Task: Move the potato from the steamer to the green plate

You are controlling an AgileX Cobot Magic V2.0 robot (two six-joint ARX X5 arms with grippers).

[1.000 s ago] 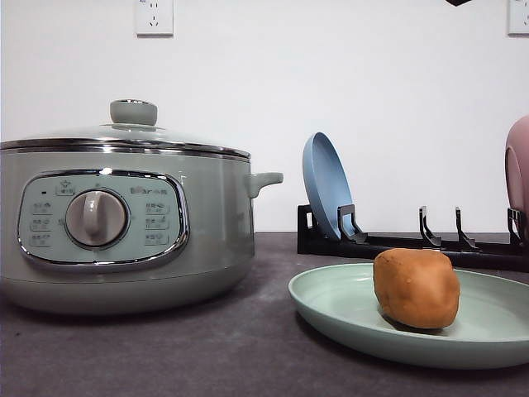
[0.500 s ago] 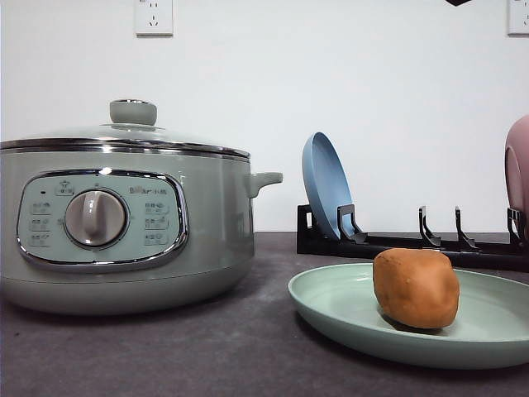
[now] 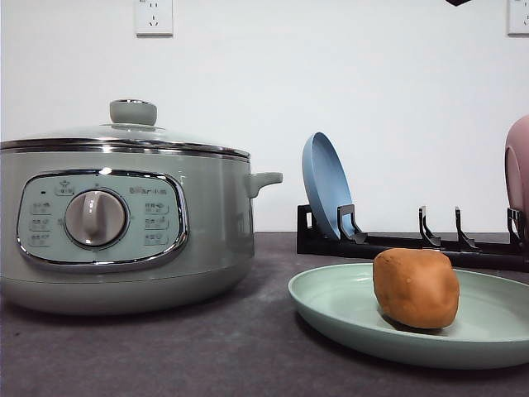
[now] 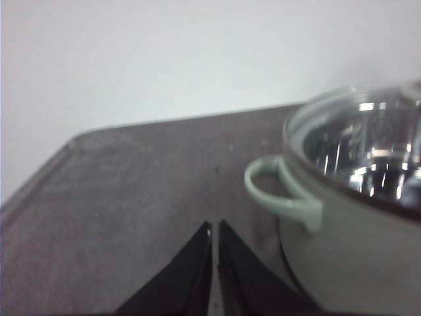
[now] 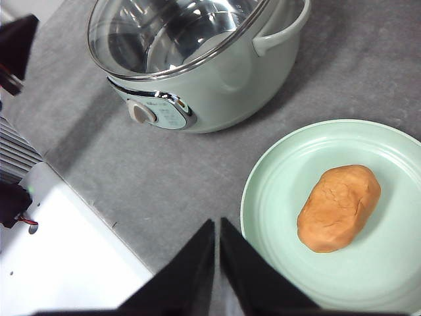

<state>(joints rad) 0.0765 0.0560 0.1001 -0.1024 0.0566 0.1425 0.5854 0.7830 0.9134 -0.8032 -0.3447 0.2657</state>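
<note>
- One potato (image 3: 416, 288), an orange-brown lump, lies on the one green plate (image 3: 339, 308), near that plate's middle in the front view; the right wrist view shows it (image 5: 339, 207) lying lengthwise on the plate (image 5: 276, 178), away from the rim.
- One steamer (image 3: 124, 215) stands on the dark grey worktop (image 3: 207, 356) left of the green plate and apart from it, glass lid on, with one lid knob (image 3: 133, 112) and one side handle (image 3: 264, 179) pointing toward the plate.
- The steamer's panel carries one round dial (image 3: 96, 218) in a chrome ring, with small buttons on both sides; there is small print on the panel and buttons, too small to read.
- Behind the green plate sits one black dish rack (image 3: 413, 241), holding one blue plate (image 3: 326, 186) on edge at its left end and one pink plate (image 3: 518, 178) at the right edge of the front view.
- Two wall sockets show: one (image 3: 154, 16) above the steamer, one (image 3: 518, 16) at the top right corner.
- The left hand (image 4: 214, 230) is clenched with nothing between its two dark fingers, low over bare worktop just beside the steamer's handle (image 4: 279, 194).
- The right hand (image 5: 217, 227) is likewise clenched and empty, high above the worktop, between steamer (image 5: 197, 72) and green plate, near the plate's rim.
</note>
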